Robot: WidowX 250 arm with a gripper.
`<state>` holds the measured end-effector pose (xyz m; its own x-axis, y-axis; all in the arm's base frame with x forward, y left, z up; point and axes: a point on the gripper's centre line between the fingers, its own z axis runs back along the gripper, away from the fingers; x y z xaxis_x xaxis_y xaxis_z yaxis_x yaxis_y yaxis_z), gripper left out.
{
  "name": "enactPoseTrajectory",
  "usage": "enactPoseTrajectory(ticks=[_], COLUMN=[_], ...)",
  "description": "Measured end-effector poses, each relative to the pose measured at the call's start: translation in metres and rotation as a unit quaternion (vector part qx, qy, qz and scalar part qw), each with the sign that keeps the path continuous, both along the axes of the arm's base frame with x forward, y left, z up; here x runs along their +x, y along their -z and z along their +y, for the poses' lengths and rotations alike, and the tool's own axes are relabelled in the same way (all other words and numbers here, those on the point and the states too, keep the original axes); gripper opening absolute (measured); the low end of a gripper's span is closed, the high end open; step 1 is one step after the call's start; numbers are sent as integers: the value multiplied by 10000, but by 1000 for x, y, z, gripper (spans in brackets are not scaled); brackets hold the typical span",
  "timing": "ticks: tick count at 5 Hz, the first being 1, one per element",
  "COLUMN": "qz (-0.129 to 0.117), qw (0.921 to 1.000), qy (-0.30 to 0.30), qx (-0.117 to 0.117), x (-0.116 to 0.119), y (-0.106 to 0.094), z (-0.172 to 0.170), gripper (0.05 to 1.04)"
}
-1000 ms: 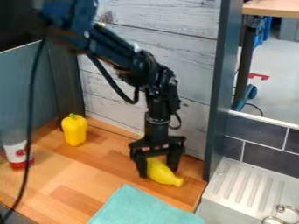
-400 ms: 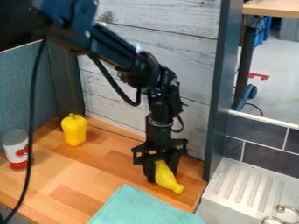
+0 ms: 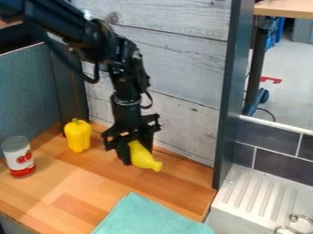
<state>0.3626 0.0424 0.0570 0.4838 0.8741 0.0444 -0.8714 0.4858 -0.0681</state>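
1. The pincer (image 3: 137, 153), pinching a yellow toy (image 3: 145, 160) (upper end hidden), has shifted away from the sink (image 3: 252, 192).
2. Before it: teal cloth (image 3: 143, 218), cut off.
3. Left of it: can (image 3: 18, 157).
4. Left, farther back: yellow pepper (image 3: 78, 136).

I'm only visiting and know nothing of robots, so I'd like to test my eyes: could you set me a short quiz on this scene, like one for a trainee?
1. Multiple choice: what colour is the thing held in the gripper?
A) red
B) yellow
C) blue

2. True or false: the can with the red and white label lies on its side on the wooden counter.

3. Fill in the missing word: of the can and the pepper, the one nearer the gripper is the ____.

Key: 1 B; 2 false, it stands upright; 3 pepper.
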Motion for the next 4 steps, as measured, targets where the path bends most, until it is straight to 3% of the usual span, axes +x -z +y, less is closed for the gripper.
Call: enactPoseTrajectory(ticks=[1,2,3,4], qz=[-37,73,405,725], qw=[9994,9977,9964,9943], qy=[-356,-645,-661,-714], qx=[11,193,345,326], x=[3,7,14,18], y=[-12,-12,4,22], z=[26,55,70,73], gripper=[600,600,600,600])
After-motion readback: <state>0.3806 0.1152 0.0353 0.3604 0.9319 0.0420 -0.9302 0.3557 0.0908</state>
